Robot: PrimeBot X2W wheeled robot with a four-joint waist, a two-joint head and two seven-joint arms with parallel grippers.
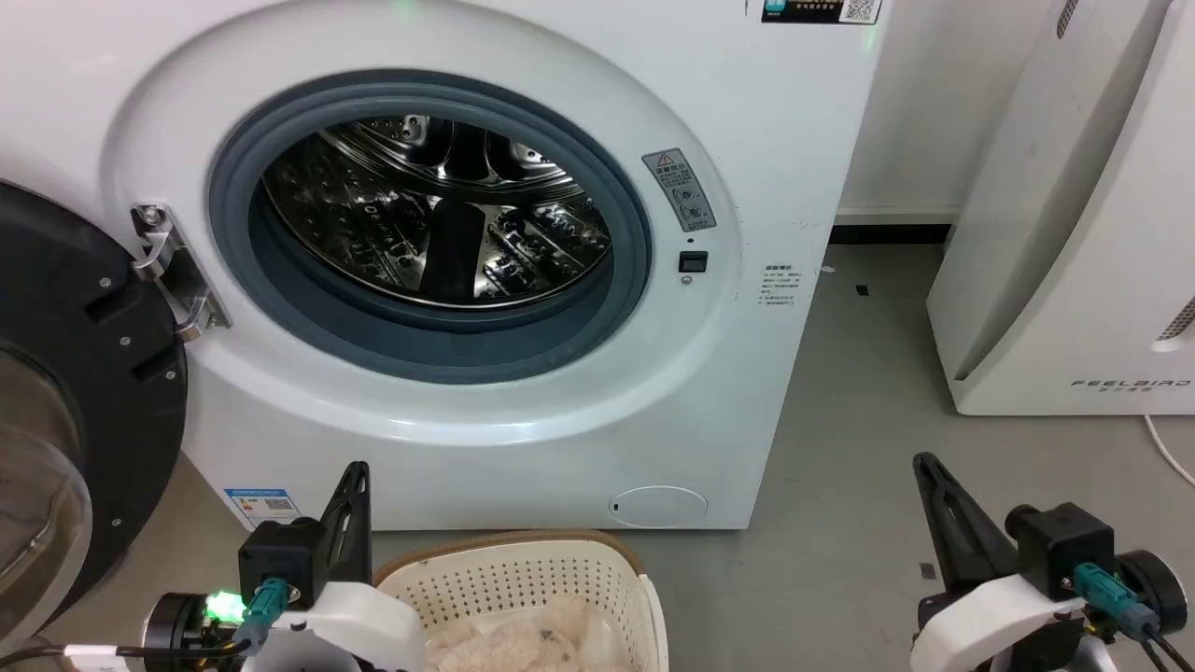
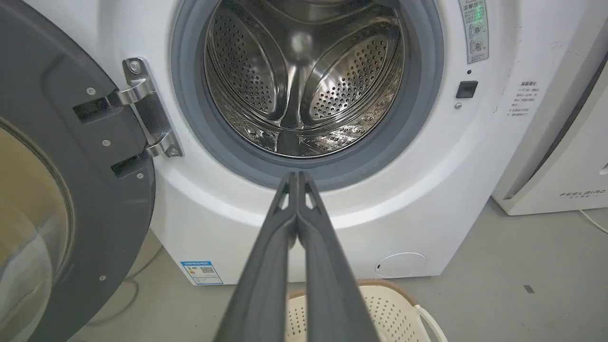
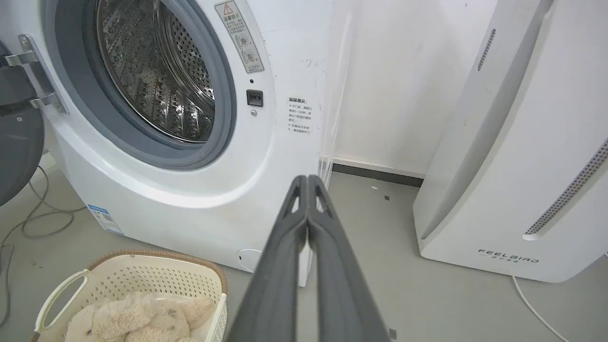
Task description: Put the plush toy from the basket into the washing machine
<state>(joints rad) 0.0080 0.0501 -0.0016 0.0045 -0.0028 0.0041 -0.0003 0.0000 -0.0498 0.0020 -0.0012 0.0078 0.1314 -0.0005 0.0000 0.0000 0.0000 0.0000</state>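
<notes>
Now, washing machine (image 1: 523,411): large white front-loader, grey-blue ring (image 1: 231,224) around the shiny steel drum (image 1: 373,196); black-framed round door (image 1: 93,373) swung wide at its left.
Basket (image 1: 523,569): cream-white perforated plastic with brown rim, on the floor (image 1: 840,420) just before the washing machine's foot.
Plush toy (image 3: 137,318): fluffy beige stuffed animal lying in the basket; right wrist view gives its small dark spots, head view a pale patch.
Left hand (image 2: 297,178): fingers pressed together, holding nothing, pointing at the ring's lower edge.
Right hand (image 3: 308,180): fingers pressed together, empty, right of the washing machine's front corner.
</notes>
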